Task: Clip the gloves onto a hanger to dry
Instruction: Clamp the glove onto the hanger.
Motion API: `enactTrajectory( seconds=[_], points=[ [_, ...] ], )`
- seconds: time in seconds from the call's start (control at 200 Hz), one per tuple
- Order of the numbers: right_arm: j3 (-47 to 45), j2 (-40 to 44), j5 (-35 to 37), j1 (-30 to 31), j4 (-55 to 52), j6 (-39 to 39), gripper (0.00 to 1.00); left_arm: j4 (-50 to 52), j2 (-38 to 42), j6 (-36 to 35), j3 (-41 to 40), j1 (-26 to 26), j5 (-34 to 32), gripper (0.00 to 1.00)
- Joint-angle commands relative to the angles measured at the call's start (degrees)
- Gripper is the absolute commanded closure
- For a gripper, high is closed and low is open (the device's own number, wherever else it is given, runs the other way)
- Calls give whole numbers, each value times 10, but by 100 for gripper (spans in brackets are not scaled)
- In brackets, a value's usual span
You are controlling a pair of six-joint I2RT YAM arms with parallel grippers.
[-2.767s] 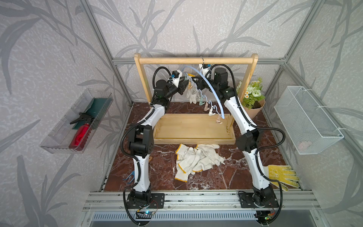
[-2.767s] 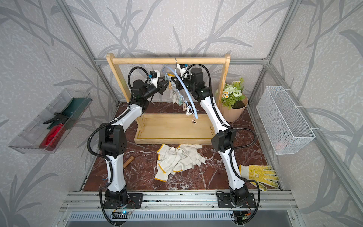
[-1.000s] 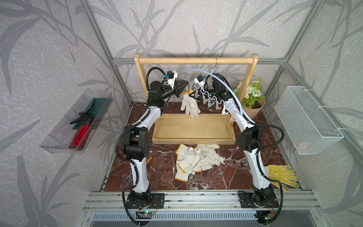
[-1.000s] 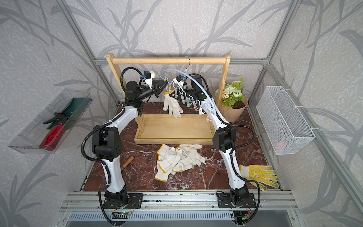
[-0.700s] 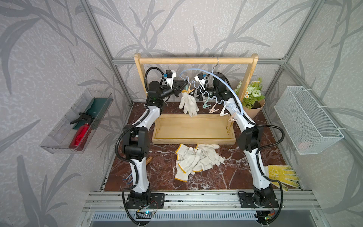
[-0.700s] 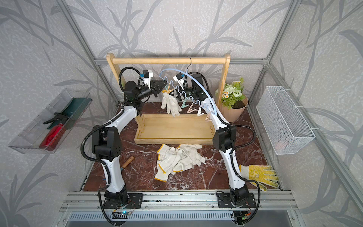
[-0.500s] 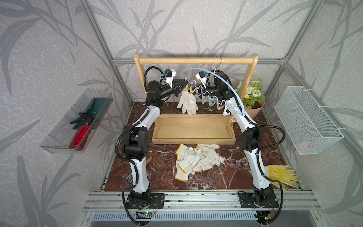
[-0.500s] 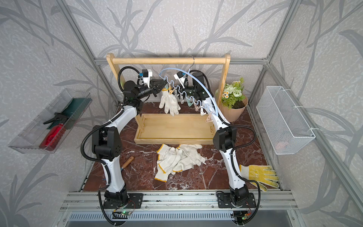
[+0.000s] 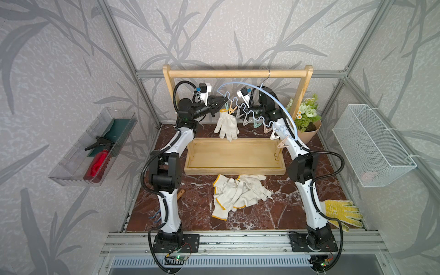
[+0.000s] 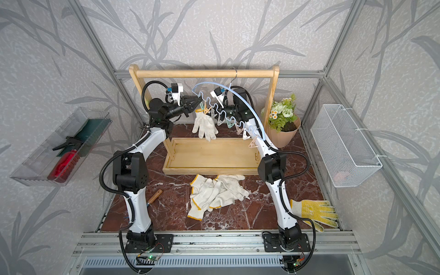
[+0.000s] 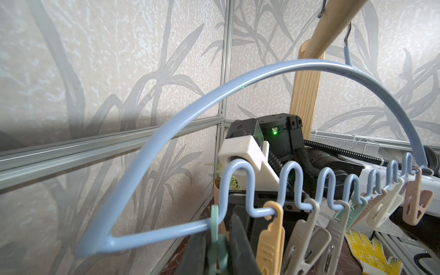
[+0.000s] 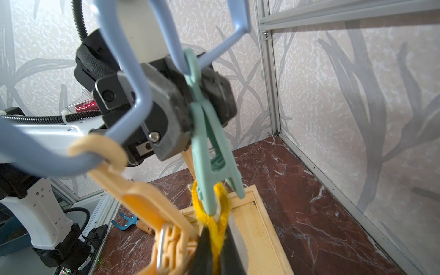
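Note:
A white glove (image 9: 226,123) hangs by its yellow-trimmed cuff (image 12: 210,214) from my right gripper, the cuff between the open jaws of a green clip (image 12: 209,147) at the end of the blue hanger (image 9: 245,83). The hanger is hooked on the wooden rail (image 9: 235,73). My left gripper (image 11: 217,245) is shut on the green clip's upper part (image 11: 215,228), close beside the hanger end in both top views (image 10: 198,101). My right gripper (image 12: 217,252) is shut on the glove's cuff just under the clip. Several more white gloves (image 9: 238,192) lie piled on the floor in front of the wooden tray (image 9: 233,164).
Other clips (image 11: 271,233) hang in a row along the hanger's wavy bar. A yellow-patterned glove (image 9: 342,212) lies at the right front. A flower pot (image 9: 307,128) stands right of the rack, a wire basket (image 9: 371,145) and a clear bin (image 9: 95,147) hang on the side walls, and a wooden-handled tool (image 10: 154,196) lies by the left arm.
The hanger's hook has slid a little to the right along the rail. The left gripper has risen slightly, and the right gripper has moved down with the glove, still gripping.

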State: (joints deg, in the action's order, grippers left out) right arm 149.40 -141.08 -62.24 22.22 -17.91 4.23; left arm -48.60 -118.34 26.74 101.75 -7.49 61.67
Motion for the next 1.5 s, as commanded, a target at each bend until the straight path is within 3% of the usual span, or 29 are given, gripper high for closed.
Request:
enactTrajectory(
  seconds=[0.0, 0.635, 1.495],
  points=[
    [20, -10, -19, -1, 3, -6, 100, -48, -1, 24, 28, -1, 28, 100],
    [-10, 13, -44, -11, 112, 65, 100, -64, -7, 45, 24, 5, 47, 100],
    [-35, 39, -72, -12, 81, 19, 100, -64, -7, 39, 20, 17, 51, 100]
  ],
)
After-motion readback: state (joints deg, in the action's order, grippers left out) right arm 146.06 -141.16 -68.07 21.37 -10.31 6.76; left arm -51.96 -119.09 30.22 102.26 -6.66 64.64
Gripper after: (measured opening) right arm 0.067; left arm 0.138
